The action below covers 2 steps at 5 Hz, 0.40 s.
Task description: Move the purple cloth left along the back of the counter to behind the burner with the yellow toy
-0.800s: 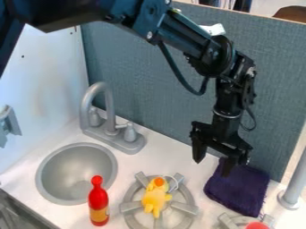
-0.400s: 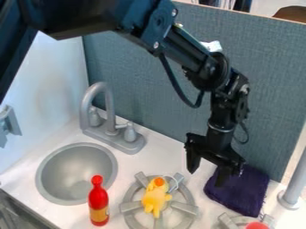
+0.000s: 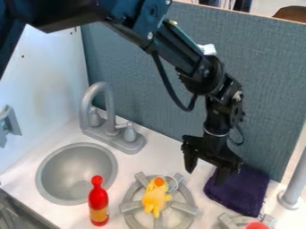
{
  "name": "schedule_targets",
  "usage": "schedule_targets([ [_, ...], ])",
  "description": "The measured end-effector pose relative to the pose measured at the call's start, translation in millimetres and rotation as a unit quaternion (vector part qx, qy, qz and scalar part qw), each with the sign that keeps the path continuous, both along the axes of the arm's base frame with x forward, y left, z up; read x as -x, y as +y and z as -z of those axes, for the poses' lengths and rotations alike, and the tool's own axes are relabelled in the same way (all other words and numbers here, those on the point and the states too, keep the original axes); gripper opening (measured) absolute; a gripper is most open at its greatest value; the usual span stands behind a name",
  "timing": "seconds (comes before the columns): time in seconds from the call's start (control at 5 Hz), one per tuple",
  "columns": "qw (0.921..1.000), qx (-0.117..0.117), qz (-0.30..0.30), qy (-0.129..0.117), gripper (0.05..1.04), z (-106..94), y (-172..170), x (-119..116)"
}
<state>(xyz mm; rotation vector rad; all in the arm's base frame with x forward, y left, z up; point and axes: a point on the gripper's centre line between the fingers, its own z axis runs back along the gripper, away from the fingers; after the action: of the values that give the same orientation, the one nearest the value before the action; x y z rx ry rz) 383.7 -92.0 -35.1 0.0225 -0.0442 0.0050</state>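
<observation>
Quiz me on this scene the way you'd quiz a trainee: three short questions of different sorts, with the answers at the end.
1. True or false: the yellow toy lies on the stove burner.

2. How do the jaws of the gripper stand?
A) Shut on the red bottle
B) Open
C) Shut on the faucet

3. Fill the gap: of the loose things on the counter, the one nearest the gripper is the dark purple ____.

Key: 1. True. 2. B. 3. Cloth.
</observation>
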Motion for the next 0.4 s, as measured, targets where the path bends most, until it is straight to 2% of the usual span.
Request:
schedule_targets([
  [0.2,0.9997,0.023,0.003,-0.011,1.001,-1.9,-12.2,-13.0],
  [0.4,0.9998,0.009,0.014,0.007,1.001,12.9,-21.1,-22.5],
])
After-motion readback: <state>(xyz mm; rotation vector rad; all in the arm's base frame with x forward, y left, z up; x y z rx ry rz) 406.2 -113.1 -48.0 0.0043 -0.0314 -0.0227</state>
